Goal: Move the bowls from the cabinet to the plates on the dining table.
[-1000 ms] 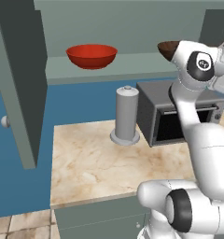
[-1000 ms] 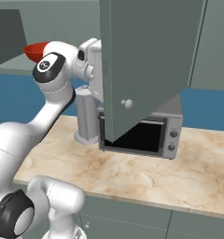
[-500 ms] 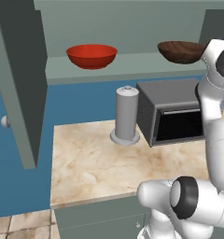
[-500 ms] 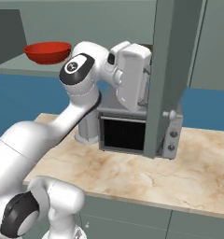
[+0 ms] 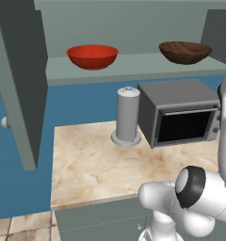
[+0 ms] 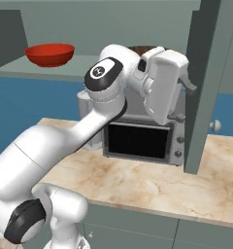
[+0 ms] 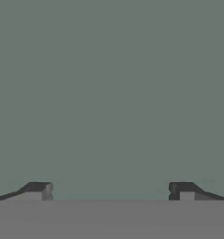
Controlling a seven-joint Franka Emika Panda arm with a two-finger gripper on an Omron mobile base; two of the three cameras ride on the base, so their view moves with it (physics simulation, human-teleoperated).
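The brown bowl (image 5: 185, 52) is plain in the left base view, but in the right base view only a sliver of its dark rim (image 6: 140, 49) shows above the white arm, the rest hidden behind the wrist. The end effector (image 7: 113, 191) has its two dark fingertips (image 7: 38, 190) spread wide with nothing between them; ahead of them lies only a flat grey-green surface, too featureless to tell which panel it is. In the right base view the hand sits just beside the edge of the open right cabinet door (image 6: 204, 87).

The red bowl (image 5: 92, 56) is glossy, round and shallow, standing on the pale green shelf (image 5: 133, 66) well apart from the wood-grain brown bowl on the same shelf. The left cabinet door (image 5: 18, 80) hangs open, its top cut off by the frame.

Below, a boxy grey toaster oven (image 5: 181, 110) with a dark glass front stands on the marbled beige worktop (image 5: 91, 164), just beside an upright grey cylinder (image 5: 127, 115) on a round foot. The worktop's front half lies bare.
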